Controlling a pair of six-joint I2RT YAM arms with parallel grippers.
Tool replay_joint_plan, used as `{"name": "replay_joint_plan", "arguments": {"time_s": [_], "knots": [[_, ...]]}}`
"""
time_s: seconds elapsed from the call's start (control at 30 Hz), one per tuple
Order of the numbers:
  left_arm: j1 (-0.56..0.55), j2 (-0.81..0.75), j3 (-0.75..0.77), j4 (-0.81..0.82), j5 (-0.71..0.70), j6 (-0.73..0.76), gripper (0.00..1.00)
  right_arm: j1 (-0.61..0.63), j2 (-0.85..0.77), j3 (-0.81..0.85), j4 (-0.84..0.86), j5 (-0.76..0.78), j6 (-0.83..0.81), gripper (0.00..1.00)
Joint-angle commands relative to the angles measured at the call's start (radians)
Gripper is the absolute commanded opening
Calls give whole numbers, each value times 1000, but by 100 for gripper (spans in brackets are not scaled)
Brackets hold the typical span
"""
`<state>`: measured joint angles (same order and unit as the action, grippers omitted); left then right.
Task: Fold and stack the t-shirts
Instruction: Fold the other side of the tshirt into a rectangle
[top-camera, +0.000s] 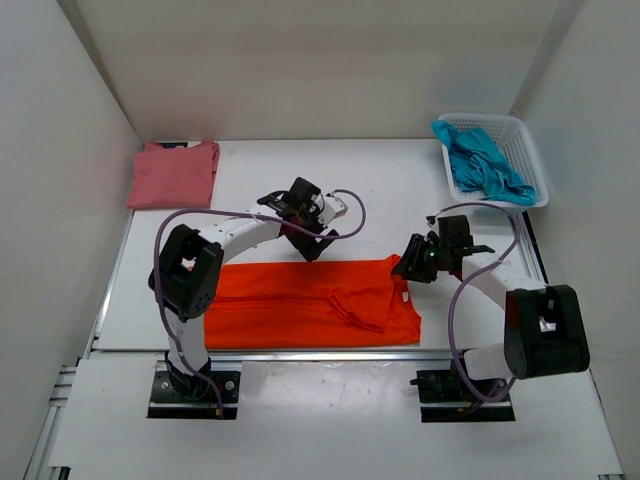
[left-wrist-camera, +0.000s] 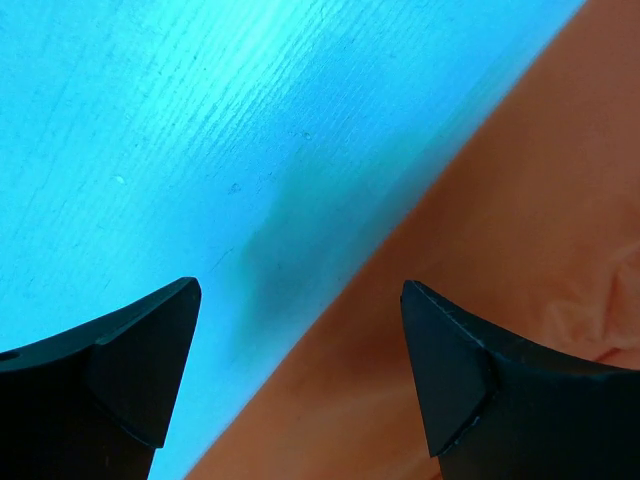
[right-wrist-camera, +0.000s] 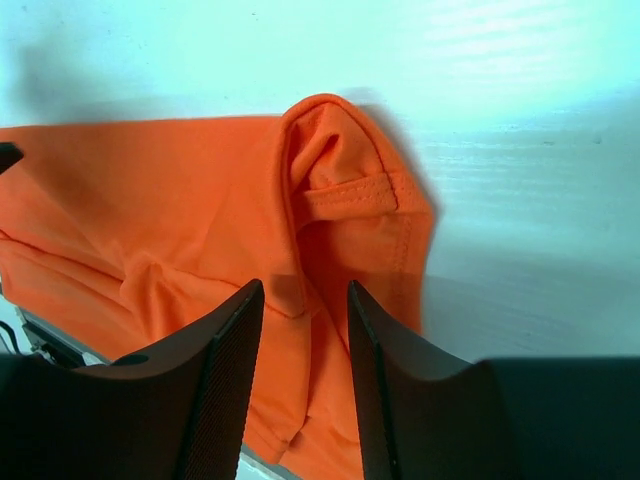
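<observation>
The orange t-shirt (top-camera: 310, 300) lies flat on the table near the front, folded into a long band, with its sleeve bunched at the right end (right-wrist-camera: 340, 190). My left gripper (top-camera: 312, 245) hangs over its far edge, jaws wide open and empty (left-wrist-camera: 302, 290), with orange cloth (left-wrist-camera: 520, 250) under the right finger. My right gripper (top-camera: 410, 268) hovers at the shirt's right end, open (right-wrist-camera: 303, 288), with loose cloth below the gap. The pink t-shirt (top-camera: 173, 173) lies folded at the back left. The teal t-shirt (top-camera: 485, 165) is crumpled in the basket.
A white lattice basket (top-camera: 527, 150) stands at the back right corner of the white table (top-camera: 400, 190). White walls close in the back and both sides. The arm bases sit at the near edge.
</observation>
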<state>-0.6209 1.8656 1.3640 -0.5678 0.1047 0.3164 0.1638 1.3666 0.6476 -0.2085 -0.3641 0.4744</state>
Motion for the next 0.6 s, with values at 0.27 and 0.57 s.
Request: {"name": "replay_joint_plan", "arguments": {"time_s": [0.27, 0.57], "knots": [[24, 93, -25, 20, -24, 39, 62, 0, 98, 30, 93, -81, 18, 29], [27, 87, -57, 13, -2, 46, 20, -29, 91, -3, 110, -121, 33, 0]]}}
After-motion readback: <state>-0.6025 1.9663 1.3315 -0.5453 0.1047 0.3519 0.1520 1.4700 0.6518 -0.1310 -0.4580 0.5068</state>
